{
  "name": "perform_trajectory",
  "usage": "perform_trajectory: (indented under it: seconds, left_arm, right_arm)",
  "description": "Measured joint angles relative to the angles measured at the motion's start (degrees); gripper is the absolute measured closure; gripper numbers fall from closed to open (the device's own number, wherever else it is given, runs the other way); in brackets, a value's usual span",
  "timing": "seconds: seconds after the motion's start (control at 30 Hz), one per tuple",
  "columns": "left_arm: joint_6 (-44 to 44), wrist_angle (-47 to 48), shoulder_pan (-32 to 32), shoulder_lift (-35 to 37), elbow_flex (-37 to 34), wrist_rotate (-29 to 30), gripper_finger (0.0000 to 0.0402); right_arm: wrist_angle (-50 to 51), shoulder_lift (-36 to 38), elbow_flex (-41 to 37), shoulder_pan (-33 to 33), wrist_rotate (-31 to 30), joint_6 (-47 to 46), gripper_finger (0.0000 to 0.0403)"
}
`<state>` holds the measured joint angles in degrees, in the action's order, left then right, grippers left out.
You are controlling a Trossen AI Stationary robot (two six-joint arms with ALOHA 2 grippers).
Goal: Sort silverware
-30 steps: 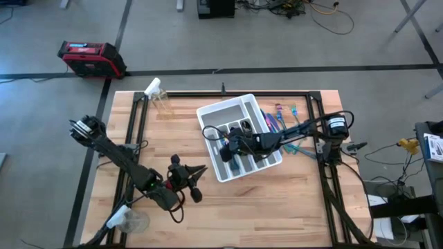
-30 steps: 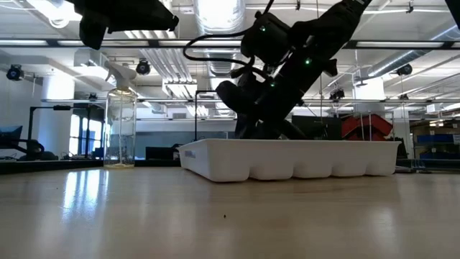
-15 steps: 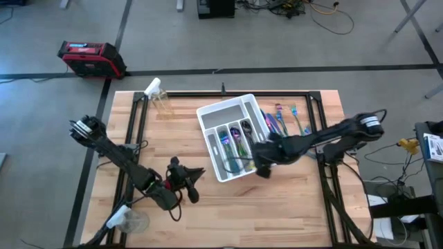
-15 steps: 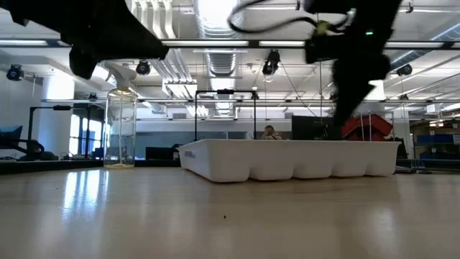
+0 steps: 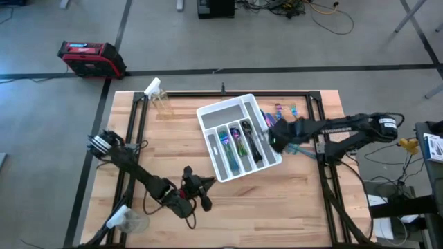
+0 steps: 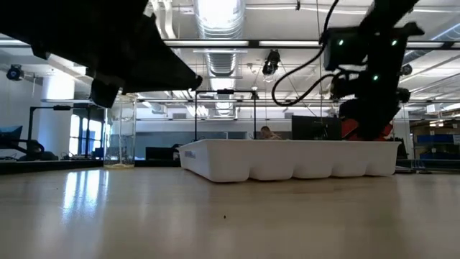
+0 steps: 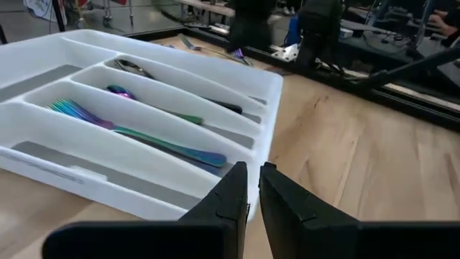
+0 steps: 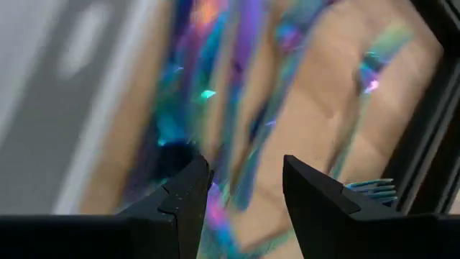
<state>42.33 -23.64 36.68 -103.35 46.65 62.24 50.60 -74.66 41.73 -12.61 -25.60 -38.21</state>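
Right gripper (image 5: 277,136), fingers spread and empty, hovers over the loose silverware (image 5: 285,117) right of the tray (image 5: 208,114) — handles running near-to-far; left gripper (image 7: 249,188) nearly closed.

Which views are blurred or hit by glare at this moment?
Right wrist view: iridescent silverware smeared by motion blur beyond the open right gripper. Low view: ceiling lights reflect off the wooden table. Left wrist view: sharp on the white compartmented tray.

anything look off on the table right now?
Nothing spilled or damaged. The white tray sits skewed to the table edges, with a few pieces of silverware sorted inside. More pieces lie loose on the wood beside it, under the open right hand. The left hand waits shut near the front.
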Motion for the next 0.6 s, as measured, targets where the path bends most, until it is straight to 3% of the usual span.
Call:
perform_trajectory:
  seconds: [0.13, 0.3, 0.6]
  left_arm:
    - [-1.2, 0.1, -0.1, -1.4, 2.2, 0.0, 0.0377]
    - [-2.3, 0.2, -0.6, -1.3, 2.4, 0.6, 0.0377]
    - [-2.7, 1.0, -1.6, -1.5, 2.4, 0.7, 0.0377]
  right_arm:
    - [-12.7, 0.3, -3.7, -12.3, 2.1, 7.7, 0.0245]
    - [-28.1, -2.6, -6.7, -22.5, 13.5, 15.4, 0.0254]
    - [-28.4, -7.3, -7.8, -26.8, 13.4, 18.8, 0.0287]
